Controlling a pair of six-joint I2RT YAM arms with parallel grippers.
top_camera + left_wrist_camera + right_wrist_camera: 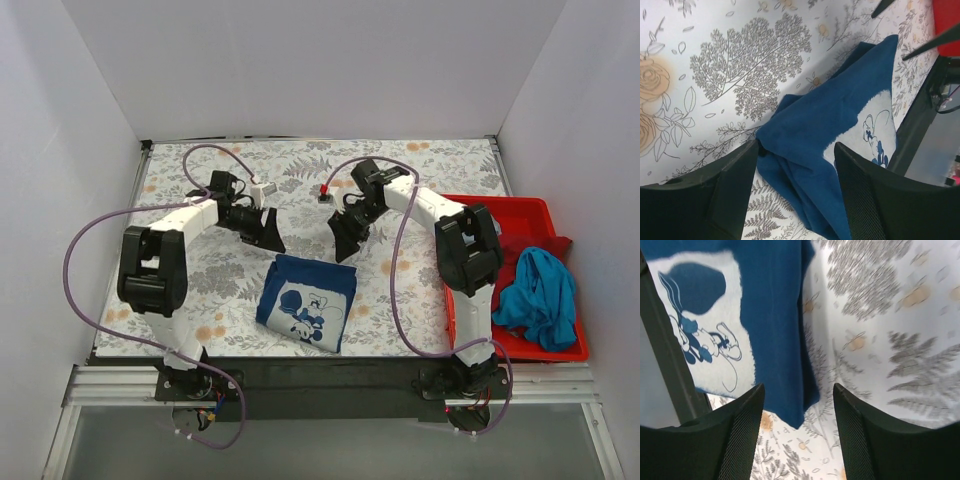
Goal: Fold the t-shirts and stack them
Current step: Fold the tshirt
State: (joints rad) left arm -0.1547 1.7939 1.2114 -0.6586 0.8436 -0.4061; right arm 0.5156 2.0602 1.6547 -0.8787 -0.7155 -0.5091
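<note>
A navy blue t-shirt (306,300) with a white chest print lies folded in a rectangle on the table, near the front middle. It also shows in the left wrist view (840,125) and the right wrist view (772,315). My left gripper (268,232) is open and empty, hovering above the shirt's far left corner (765,137). My right gripper (347,240) is open and empty, above the shirt's far right corner (797,417). A teal-blue t-shirt (540,296) lies crumpled in the red bin, with a red shirt (530,247) under it.
The red plastic bin (505,210) stands at the right edge of the table. The floral table cover (200,290) spreads under everything. White walls close in the left, back and right. A dark rail (320,372) runs along the front edge.
</note>
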